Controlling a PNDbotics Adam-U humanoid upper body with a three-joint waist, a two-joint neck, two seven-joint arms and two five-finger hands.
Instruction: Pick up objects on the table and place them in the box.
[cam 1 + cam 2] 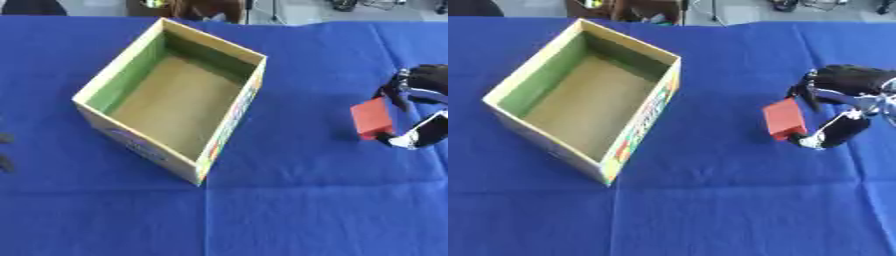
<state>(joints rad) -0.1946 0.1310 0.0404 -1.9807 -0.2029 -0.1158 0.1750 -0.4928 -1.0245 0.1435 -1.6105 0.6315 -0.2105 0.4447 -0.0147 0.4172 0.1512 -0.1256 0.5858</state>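
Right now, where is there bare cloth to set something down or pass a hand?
The blue tablecloth lies bare along the near edge and between the cardboard box and the red block. The box floor is bare too. The only crowded spot is at the right, where the right hand curls round the block.

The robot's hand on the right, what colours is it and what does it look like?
The right hand is mostly black, with a rounded dark back. Its fingers are black with white and silvery patches near the tips. At the left edge, only small dark bits of the left hand show.
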